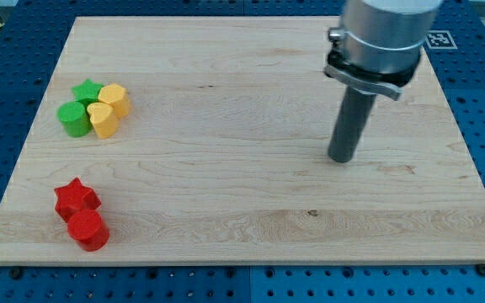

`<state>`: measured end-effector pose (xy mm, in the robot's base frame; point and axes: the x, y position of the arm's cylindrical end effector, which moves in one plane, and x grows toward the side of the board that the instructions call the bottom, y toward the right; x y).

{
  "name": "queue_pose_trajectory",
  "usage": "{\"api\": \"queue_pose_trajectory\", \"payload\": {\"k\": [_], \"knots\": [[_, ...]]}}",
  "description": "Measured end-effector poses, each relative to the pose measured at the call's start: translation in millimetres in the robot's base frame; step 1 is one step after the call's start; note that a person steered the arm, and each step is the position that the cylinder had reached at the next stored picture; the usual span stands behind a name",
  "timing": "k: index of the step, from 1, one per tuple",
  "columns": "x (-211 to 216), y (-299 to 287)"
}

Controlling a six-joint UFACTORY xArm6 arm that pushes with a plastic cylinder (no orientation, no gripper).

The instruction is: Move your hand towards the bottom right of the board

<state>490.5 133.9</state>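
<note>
My tip (341, 158), a bare rod with nothing held, rests on the wooden board (226, 202) right of centre, well apart from the blocks at the view's left

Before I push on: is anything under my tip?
No block: my tip rests on bare wooden board, right of centre. The spot directly under it is clear. All blocks sit far off at the view's left.

My tip (341, 158) — right of centre (apparently touching the board (226, 151)).
</note>
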Motion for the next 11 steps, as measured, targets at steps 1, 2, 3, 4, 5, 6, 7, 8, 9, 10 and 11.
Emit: {"api": "queue_pose_trajectory", "payload": {"k": [1, 2, 3, 4, 5, 6, 7, 8, 9, 10, 11], "knots": [[0, 10], [0, 10], [0, 11], [0, 13], [0, 16], [0, 26], [3, 51], [8, 83], [13, 100], [23, 129], [23, 157]]}}
